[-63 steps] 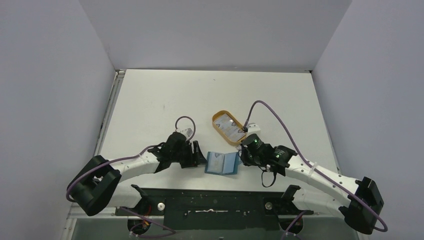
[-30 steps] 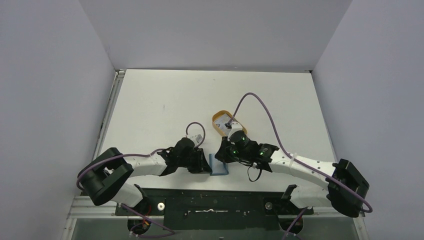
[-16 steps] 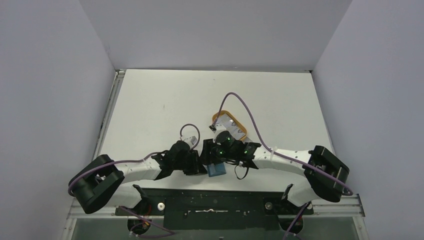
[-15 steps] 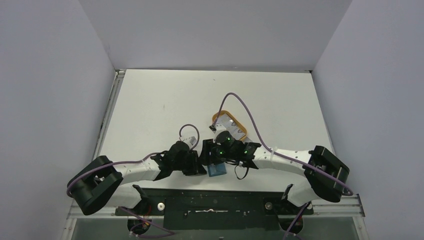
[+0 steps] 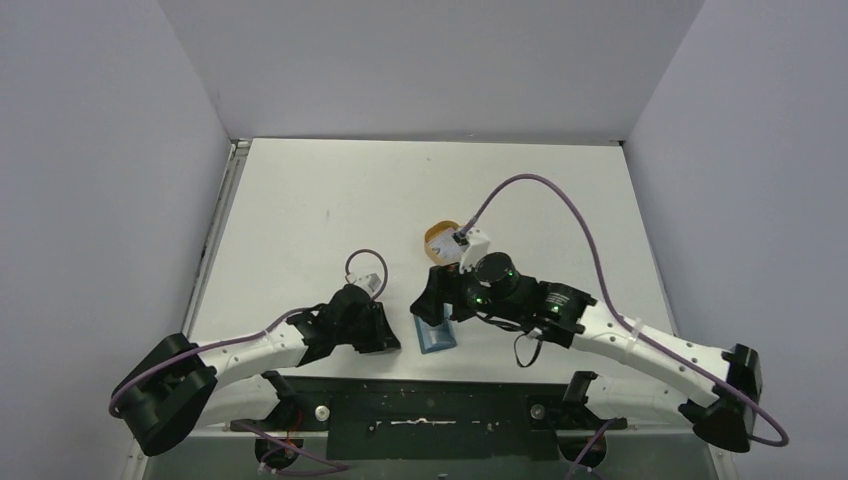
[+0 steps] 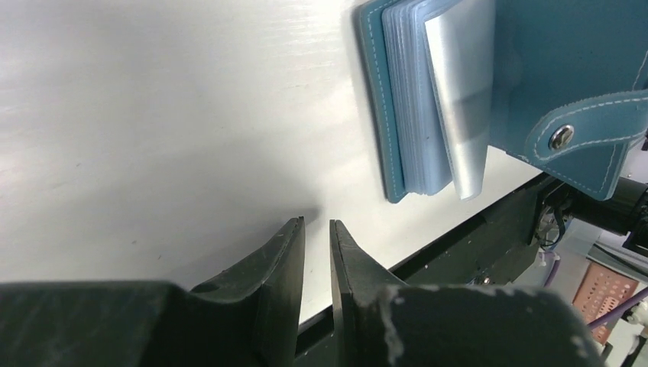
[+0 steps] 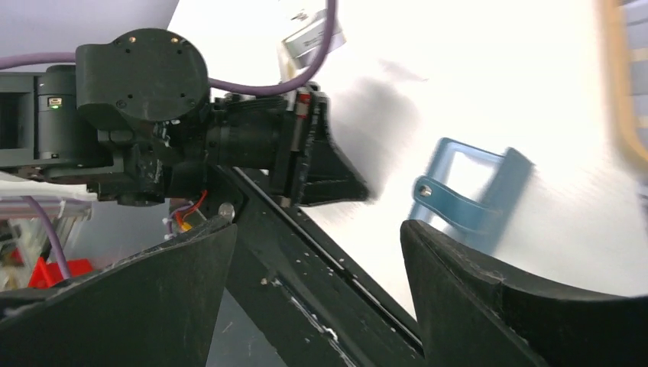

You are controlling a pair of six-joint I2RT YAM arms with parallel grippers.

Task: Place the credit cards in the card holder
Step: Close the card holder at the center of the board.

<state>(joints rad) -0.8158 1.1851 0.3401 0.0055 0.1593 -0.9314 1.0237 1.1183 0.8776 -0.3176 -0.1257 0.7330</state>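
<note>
The left tool (image 5: 390,337) lies low on the white tabletop (image 5: 330,200) near its front edge, its two dark fingers (image 6: 290,237) pressed almost together with only a thin slit between them and nothing held. Just to its right, apart from the fingertips, the teal card holder (image 5: 437,336) rests on the tabletop. In the left wrist view it is partly folded, with the stack of light blue clear pockets (image 6: 413,99) fanned out and the snap tab (image 6: 588,126) hanging over the upper cover. A silvery leaf (image 6: 458,115) stands out among the pockets, but I cannot tell whether it is a card. The right tool (image 5: 435,303) hovers over the holder's far edge, fingers (image 7: 428,252) spread wide and empty. Behind it the orange tray (image 5: 437,238) is mostly hidden by the wrist.
</note>
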